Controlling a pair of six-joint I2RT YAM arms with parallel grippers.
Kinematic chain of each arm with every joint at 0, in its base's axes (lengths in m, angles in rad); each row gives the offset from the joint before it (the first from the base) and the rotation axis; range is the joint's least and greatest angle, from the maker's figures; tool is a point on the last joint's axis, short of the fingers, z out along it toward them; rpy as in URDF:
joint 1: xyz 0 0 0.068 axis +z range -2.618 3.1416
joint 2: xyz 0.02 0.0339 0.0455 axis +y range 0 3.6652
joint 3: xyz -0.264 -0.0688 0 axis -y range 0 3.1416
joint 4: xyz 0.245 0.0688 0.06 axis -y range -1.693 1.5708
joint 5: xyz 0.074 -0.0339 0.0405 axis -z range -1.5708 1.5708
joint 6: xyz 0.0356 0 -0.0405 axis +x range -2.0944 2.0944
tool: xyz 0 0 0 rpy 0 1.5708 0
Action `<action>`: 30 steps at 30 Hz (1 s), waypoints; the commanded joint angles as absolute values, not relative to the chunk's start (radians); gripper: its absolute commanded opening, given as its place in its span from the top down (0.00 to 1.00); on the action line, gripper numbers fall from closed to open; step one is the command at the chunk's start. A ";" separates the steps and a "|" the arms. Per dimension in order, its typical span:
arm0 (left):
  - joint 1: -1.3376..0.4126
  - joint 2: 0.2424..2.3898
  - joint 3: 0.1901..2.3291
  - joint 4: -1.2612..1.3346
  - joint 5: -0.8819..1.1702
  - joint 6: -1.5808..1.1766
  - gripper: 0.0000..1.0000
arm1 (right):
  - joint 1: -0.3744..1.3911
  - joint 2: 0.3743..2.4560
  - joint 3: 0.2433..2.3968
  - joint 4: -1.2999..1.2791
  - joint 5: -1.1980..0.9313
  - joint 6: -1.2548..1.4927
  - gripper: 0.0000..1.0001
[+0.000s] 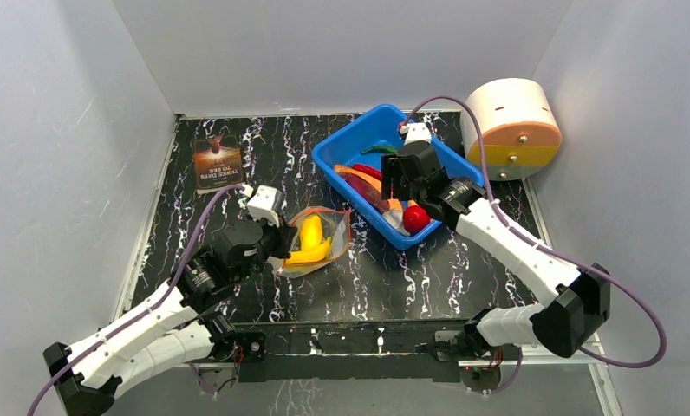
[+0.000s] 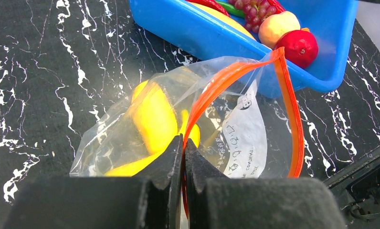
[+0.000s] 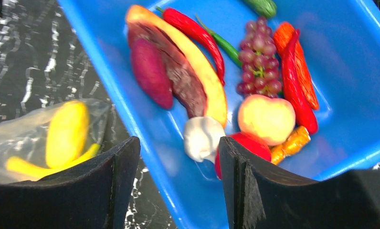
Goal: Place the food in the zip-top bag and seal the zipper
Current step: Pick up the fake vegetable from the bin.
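On the worktop [image 1: 463, 277] beside the blue tub [image 3: 355, 62], the left tool [image 2: 183, 143] pinched the zip-top bag [image 2: 240, 138] by its zipper [image 2: 289, 95], seemingly to hold the mouth open toward the tub, while the right tool [image 3: 178, 148] hung spread above the food [image 3: 267, 117] there, probably ready to pick a piece.

card [image 1: 218, 162]: print upside down, top external view
red apple [image 3: 250, 145]: lower part hidden behind a finger of the right gripper [image 3: 177, 143]
zip-top bag [image 3: 26, 129]: blurred, cut by the left edge, right wrist view
blue tub [image 2: 202, 33]: far side cut off, left wrist view
zipper [image 2: 293, 109]: near end hidden inside the left gripper [image 2: 183, 140]
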State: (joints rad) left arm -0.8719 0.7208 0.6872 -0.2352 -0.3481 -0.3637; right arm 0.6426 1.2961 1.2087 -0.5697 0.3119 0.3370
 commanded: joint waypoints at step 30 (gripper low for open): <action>-0.868 0.673 0.691 -0.252 -0.337 -0.397 1.00 | 0.507 1.555 1.174 -0.715 0.373 0.379 0.25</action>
State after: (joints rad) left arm -0.8719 0.6922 0.6872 -0.2481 -0.3393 -0.3904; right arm 0.5095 1.5452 1.1797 -0.7341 0.3668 0.3725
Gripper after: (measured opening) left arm 0.009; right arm 0.754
